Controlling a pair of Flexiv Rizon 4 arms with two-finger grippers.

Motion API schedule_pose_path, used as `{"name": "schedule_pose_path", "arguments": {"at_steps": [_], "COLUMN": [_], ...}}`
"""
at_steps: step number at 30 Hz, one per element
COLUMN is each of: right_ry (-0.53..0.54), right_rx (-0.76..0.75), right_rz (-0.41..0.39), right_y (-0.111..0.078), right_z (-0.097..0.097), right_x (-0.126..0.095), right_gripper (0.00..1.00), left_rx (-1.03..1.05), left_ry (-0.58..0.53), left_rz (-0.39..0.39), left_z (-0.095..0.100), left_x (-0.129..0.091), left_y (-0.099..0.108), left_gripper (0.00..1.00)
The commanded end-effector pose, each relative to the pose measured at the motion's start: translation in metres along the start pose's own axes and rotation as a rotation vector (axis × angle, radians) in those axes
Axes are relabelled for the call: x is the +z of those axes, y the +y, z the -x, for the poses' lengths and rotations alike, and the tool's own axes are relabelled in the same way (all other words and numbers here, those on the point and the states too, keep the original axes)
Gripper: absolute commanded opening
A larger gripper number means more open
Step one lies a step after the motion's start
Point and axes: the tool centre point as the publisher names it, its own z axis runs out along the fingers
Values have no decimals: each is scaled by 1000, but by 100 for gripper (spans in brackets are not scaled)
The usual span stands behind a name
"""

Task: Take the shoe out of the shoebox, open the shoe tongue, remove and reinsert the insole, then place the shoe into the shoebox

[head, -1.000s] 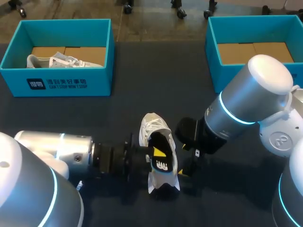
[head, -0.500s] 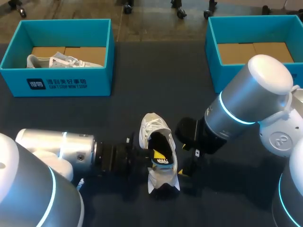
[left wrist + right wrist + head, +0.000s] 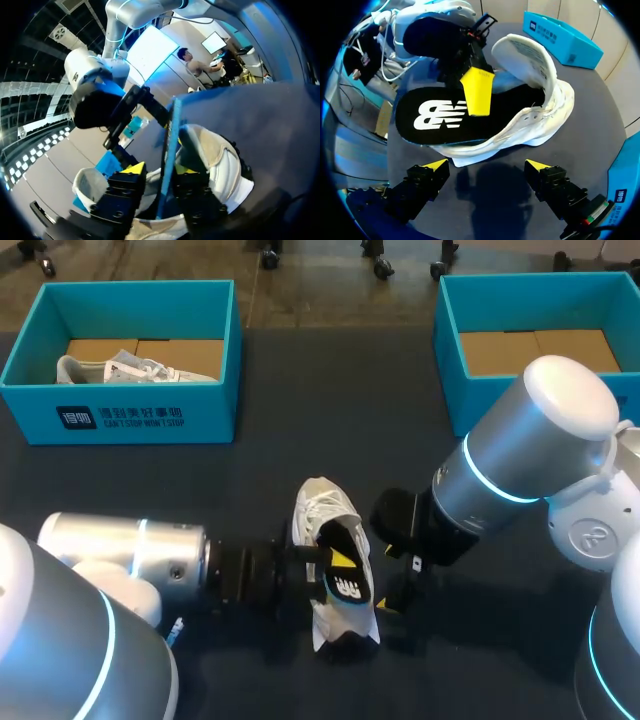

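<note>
Now the left gripper (image 3: 160, 172) is clamped on the insole (image 3: 343, 578), partly inside the shoe (image 3: 322, 508) at lower centre (toe pointing up-frame); the right gripper (image 3: 485, 165) sits spread and empty just right of it.

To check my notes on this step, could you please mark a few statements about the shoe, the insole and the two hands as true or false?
1. The left hand grips the black insole. True.
2. The right hand is shut on the heel of the white shoe. False: it is open beside the shoe and holds nothing.
3. The white shoe sits inside the right shoebox. False: it lies on the table; that box shows only its cardboard floor.
4. A second shoe lies in the left shoebox. True.
</note>
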Motion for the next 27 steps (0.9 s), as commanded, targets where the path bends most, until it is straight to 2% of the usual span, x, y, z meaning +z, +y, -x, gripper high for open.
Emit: {"name": "schedule_pose_path", "arguments": {"at_steps": [1, 5, 6, 10, 12, 19, 27], "right_ry": [-4, -4, -4, -4, -4, -4, -4], "right_rx": [1, 1, 1, 1, 1, 1, 1], "right_rz": [-2, -2, -2, -2, -2, -2, -2], "right_y": [0, 0, 0, 0, 0, 0, 0], "right_z": [-1, -1, -1, -1, -1, -1, -1], "right_x": [1, 1, 1, 1, 1, 1, 1], "right_gripper": [100, 100, 100, 100, 100, 100, 100], "left_rx": [23, 59, 58, 89, 78, 60, 101], "left_ry": [-7, -19, -20, -39, -54, -119, -106], "left_rz": [0, 9, 7, 46, 57, 101, 143], "left_z": [-4, -2, -1, 1, 1, 1, -1], "left_x": [-12, -12, -11, -7, -5, -4, 4], "left_y": [-19, -31, -34, -33, -29, -22, -3], "left_gripper": [77, 63, 48, 25, 0, 0, 0]}}
